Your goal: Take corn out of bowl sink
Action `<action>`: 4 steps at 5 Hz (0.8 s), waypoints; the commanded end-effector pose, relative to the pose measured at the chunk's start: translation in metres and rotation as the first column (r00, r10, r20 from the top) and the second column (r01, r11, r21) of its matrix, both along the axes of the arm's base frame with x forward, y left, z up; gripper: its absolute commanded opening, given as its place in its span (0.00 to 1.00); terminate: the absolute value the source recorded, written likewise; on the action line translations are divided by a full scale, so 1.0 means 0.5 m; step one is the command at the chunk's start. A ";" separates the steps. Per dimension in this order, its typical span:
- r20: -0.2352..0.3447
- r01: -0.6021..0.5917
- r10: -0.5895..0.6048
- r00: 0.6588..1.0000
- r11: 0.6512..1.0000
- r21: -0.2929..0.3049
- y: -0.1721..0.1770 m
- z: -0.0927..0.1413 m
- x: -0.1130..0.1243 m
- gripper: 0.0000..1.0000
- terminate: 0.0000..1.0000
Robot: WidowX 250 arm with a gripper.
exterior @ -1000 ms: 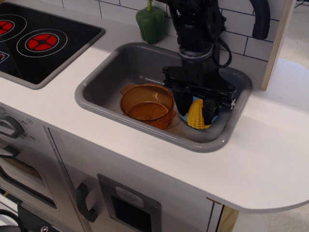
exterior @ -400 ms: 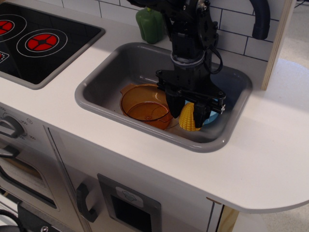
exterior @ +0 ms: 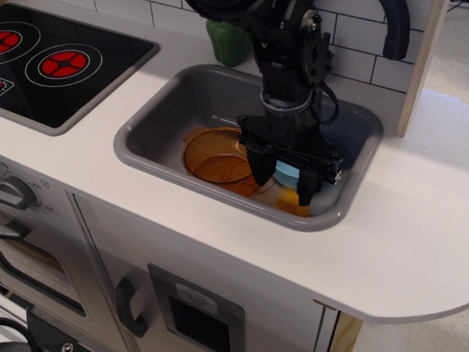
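I hold the gripper point(exterior: 282, 182) low in the sink point(exterior: 157, 121), fingers spread apart and gripping nothing. The corn point(exterior: 288, 200) lies on the sink floor beneath them, at 6 o'clock of the bowl point(exterior: 287, 173) and out of it. The release step looks done; next I must lift straight up, clear of the orange pot point(exterior: 220, 158) at 9 o'clock.

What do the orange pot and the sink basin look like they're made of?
The orange pot looks like translucent plastic: the grey floor shows through its glossy wall. The sink appears to be matte grey moulded plastic, with rounded corners and soft, dull highlights, though painted metal can't be ruled out.
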State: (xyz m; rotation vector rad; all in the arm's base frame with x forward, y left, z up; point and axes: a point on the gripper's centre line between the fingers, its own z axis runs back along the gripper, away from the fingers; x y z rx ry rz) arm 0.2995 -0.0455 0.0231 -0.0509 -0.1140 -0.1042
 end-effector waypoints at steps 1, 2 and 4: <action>0.072 -0.001 0.005 0.997 0.998 -0.063 -0.005 0.071 0.024 1.00 0.00; 0.088 -0.018 0.026 0.996 0.996 -0.082 -0.010 0.097 0.038 1.00 0.00; 0.091 -0.055 0.064 0.994 0.993 -0.101 -0.012 0.121 0.052 1.00 0.00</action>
